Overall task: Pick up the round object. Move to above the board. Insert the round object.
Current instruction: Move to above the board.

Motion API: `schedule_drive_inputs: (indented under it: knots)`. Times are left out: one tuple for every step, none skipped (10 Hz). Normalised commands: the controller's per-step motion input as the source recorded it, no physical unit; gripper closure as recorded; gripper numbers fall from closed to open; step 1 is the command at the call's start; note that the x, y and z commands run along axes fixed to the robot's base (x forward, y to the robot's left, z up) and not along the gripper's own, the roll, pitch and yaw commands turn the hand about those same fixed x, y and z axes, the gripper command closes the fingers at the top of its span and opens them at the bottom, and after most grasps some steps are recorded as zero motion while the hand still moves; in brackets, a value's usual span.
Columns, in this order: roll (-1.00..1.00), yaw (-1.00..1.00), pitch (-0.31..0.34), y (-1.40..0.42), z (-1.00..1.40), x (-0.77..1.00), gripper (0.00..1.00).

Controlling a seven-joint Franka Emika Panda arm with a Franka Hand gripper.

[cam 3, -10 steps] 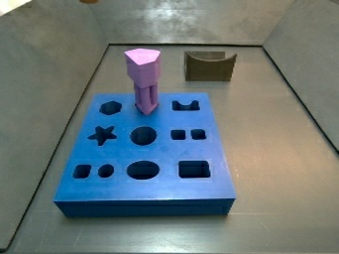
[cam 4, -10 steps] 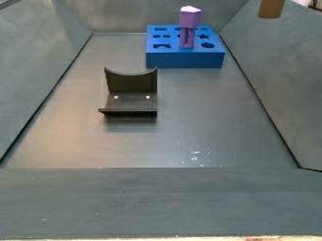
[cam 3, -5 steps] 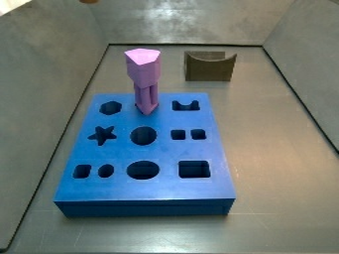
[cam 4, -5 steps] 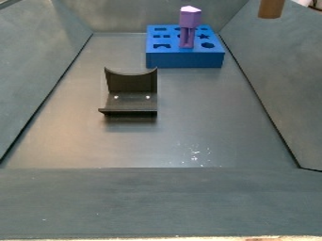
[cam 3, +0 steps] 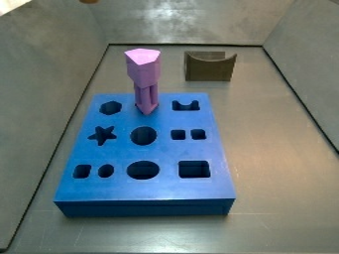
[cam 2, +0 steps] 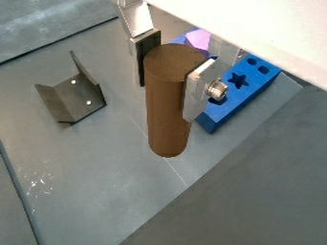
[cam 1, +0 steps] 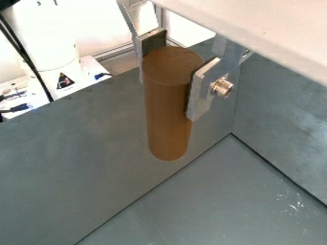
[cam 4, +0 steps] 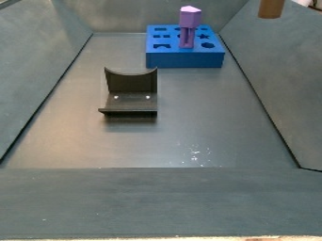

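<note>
My gripper (cam 1: 177, 77) is shut on the round object (cam 1: 169, 110), a plain brown cylinder peg held upright between the silver fingers in both wrist views (cam 2: 170, 81). Its lower end hangs free, well above the floor. In a side view only the peg's end (cam 4: 269, 8) shows at the upper edge, high and off to the side of the board (cam 4: 183, 58). The blue board with shaped holes (cam 3: 146, 189) lies on the floor; a corner of it shows in a wrist view (cam 2: 246, 88).
A purple pentagonal peg (cam 3: 142, 79) stands upright in the board, also seen in the other views (cam 4: 189, 24) (cam 2: 198, 40). The fixture (cam 4: 128, 94) (cam 3: 209, 65) stands on the floor away from the board (cam 2: 71, 91). Grey walls enclose the floor.
</note>
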Motion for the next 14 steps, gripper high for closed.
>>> schedule_drive_inputs:
  knots:
    - [-0.07, 0.03, 0.103, -0.03, 0.01, -0.48, 1.0]
    - [-0.07, 0.03, 0.103, -0.03, 0.01, -0.48, 1.0]
    - [-0.07, 0.03, 0.103, -0.03, 0.01, -0.48, 1.0]
    - [-0.07, 0.03, 0.103, -0.03, 0.01, -0.48, 1.0]
    - [-0.07, 0.03, 0.103, -0.03, 0.01, -0.48, 1.0]
    - [-0.07, 0.03, 0.103, -0.03, 0.01, -0.48, 1.0]
    - [-0.07, 0.03, 0.103, -0.03, 0.01, -0.48, 1.0]
    - [-0.07, 0.03, 0.103, -0.03, 0.01, -0.48, 1.0]
    - [-0.07, 0.03, 0.103, -0.03, 0.01, -0.48, 1.0]
    - [-0.07, 0.03, 0.103, -0.03, 0.01, -0.48, 1.0]
    - [-0.22, -1.0, -0.221, -1.0, 0.23, 0.76, 1.0]
    - [-0.21, -1.0, -0.196, -1.0, 0.23, 0.76, 1.0]
    - [-0.11, -0.51, -0.035, -1.0, 0.22, 0.79, 1.0]
    - [-0.15, -0.19, 0.071, -1.0, 0.21, 0.82, 1.0]
